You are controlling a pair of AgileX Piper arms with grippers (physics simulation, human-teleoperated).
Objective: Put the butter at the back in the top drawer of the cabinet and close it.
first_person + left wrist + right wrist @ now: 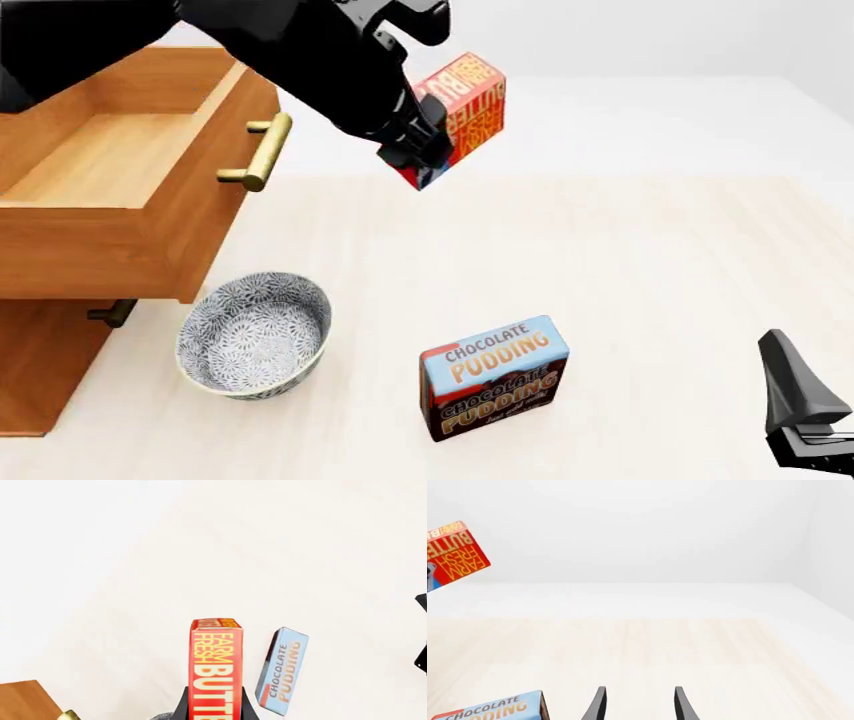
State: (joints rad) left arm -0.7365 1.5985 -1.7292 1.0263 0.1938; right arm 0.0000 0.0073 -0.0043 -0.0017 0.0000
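Red butter (461,118) is clamped in the left gripper (424,150), tilted in mid-air — the open top drawer (127,215) sits off to its left. Right gripper (638,705) idles open, way farther off.

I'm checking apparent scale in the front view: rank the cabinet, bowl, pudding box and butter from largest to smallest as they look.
1. cabinet
2. bowl and pudding box: close, not ranked
3. butter, held up by the left gripper, partly hidden
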